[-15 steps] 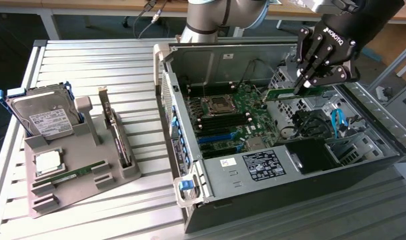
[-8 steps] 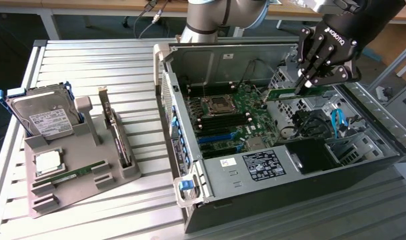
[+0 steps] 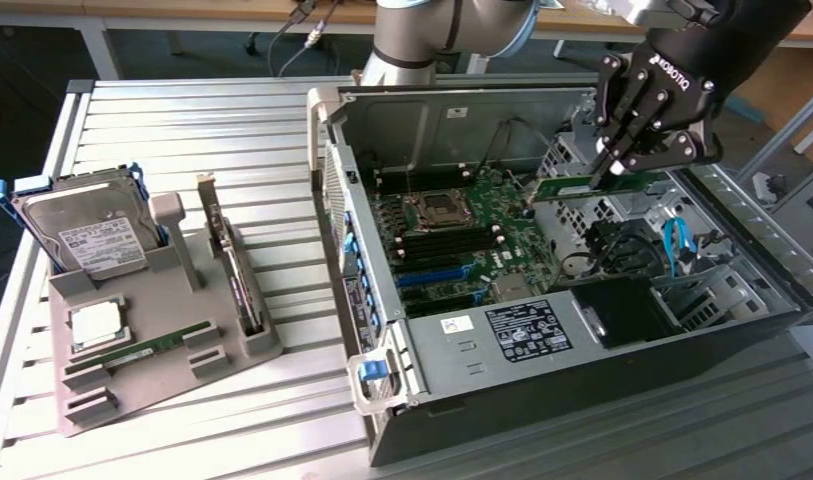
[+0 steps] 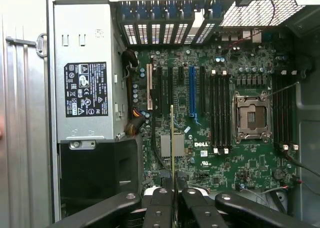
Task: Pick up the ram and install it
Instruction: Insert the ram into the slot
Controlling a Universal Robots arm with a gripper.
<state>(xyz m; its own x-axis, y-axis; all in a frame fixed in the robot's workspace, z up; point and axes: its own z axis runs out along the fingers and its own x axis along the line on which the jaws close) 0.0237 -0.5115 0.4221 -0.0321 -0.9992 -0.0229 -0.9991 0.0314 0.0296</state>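
My gripper (image 3: pixel 609 178) is shut on the ram (image 3: pixel 570 188), a long narrow green board, and holds it in the air above the open computer case (image 3: pixel 379 300), above the motherboard (image 3: pixel 480 245). In the wrist view the ram (image 4: pixel 172 138) shows edge-on as a thin line between the black fingers (image 4: pixel 159 203), over the middle of the motherboard (image 4: pixel 200 158). The dark memory slots (image 4: pixel 220 113) lie beside the processor socket (image 4: pixel 251 116), off to one side of the ram. The ram touches nothing on the board.
On the exterior view's left a grey holder (image 3: pixel 253 345) carries a hard drive (image 3: pixel 93 235), a silver processor (image 3: pixel 97 322), a card with a metal bracket (image 3: pixel 233 270) and another green stick (image 3: pixel 146 350). The power supply (image 4: pixel 85 73) and black cables (image 3: pixel 620 250) sit inside the case.
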